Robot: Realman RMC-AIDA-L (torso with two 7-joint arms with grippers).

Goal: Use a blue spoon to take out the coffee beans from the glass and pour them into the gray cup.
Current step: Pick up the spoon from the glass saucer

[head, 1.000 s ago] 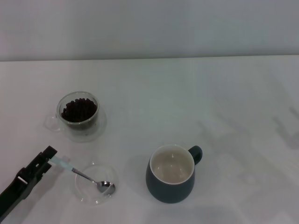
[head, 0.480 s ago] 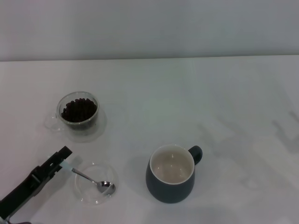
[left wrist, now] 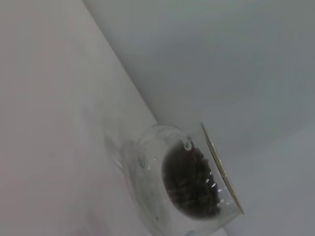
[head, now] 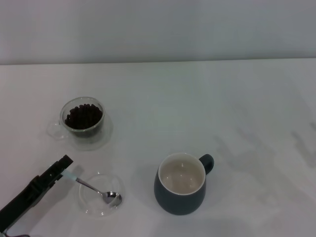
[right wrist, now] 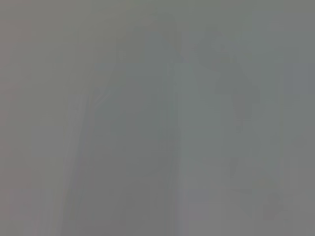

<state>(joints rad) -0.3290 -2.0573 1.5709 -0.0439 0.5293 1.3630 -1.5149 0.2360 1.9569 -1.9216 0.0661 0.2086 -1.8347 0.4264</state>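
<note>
Left gripper [head: 64, 165] sits low at the near-left of the table [head: 197, 98], its black arm running off the bottom-left corner. Its tip is at the pale handle end of the spoon [head: 94, 187]. It looks closed on the handle, but the fingers overlap from the head view, so the grip is likely, not certain. Spoon slants from the gripper down to its metal bowl, which rests inside a flat clear dish [head: 101, 193]. No beans visible in the spoon bowl.

Glass [head: 83, 121] stands upright farther back on the left, behind the dish and well apart from it, side handle pointing left. Beans [head: 84, 116] fill its inner well as a dark heap. In the left wrist view the glass [left wrist: 182, 187] shows close and tilted in the picture, beans [left wrist: 189, 184] dark inside, rim to one side; no fingers show there.

Cup [head: 180, 183] stands upright near the front centre, right of the dish and apart from it, handle to the back-right. Its cream inside looks empty.

Right gripper is not visible in the head view. The right wrist view is a flat gray blur with faint shadows only, nothing identifiable, so its fingers cannot be judged.
</note>
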